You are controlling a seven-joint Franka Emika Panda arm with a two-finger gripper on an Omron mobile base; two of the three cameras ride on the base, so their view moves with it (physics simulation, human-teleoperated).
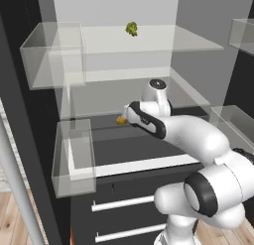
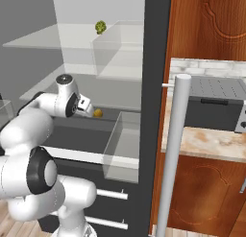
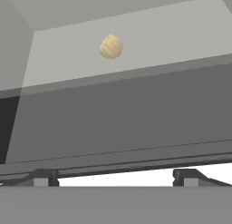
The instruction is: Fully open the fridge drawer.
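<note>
The fridge drawer is a wide dark-grey tray with a pale front rim, low in the open fridge, and it doesn't stand out past the dark cabinet fronts below. My arm reaches in over the fridge drawer. The gripper hangs above its back part, pointing at a small yellow item. In the hand view the gripper is open, its fingertips far apart with nothing held. The drawer's dark floor spreads ahead, and a white strip lies between the tips.
The yellow item lies on pale floor behind the drawer. A green item sits on the upper glass shelf. Clear box bins flank the drawer. White bar handles cross the cabinet fronts. The fridge door's bar stands right.
</note>
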